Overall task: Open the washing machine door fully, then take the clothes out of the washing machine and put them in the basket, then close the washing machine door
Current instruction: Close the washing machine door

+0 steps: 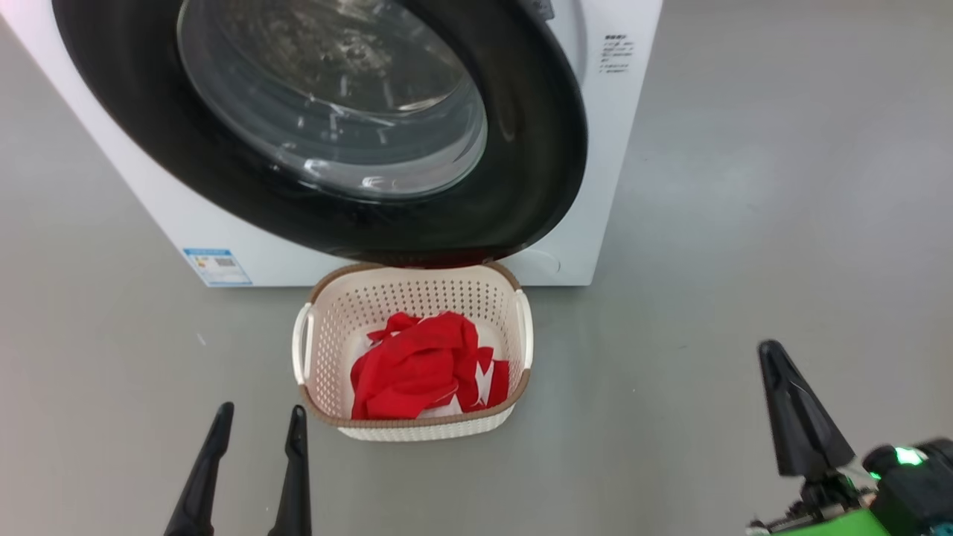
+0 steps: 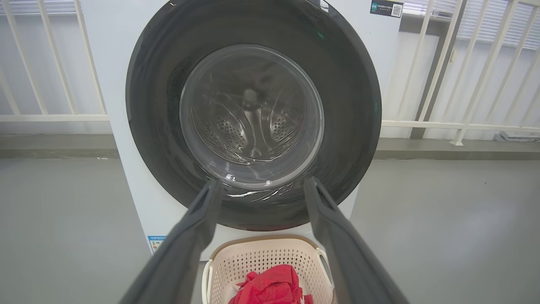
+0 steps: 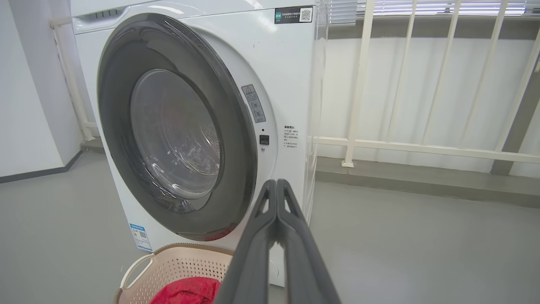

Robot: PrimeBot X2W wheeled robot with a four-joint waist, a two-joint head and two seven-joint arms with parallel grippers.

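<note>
Straight ahead, the washing machine is sitting with its door swung almost to, seemingly not yet latched at its right edge. I am planning a flat, steady push on the black rim, clear of the glass. Below it, the basket is holding the red clothes. My left gripper is hanging wide and empty; my right gripper is pinched together, empty.

The washing machine door fills the upper centre of the frame. Directly below it, the basket holds the clothes (a red heap). The left gripper stands spread at lower left; the right gripper is pinched together at lower right.
</note>
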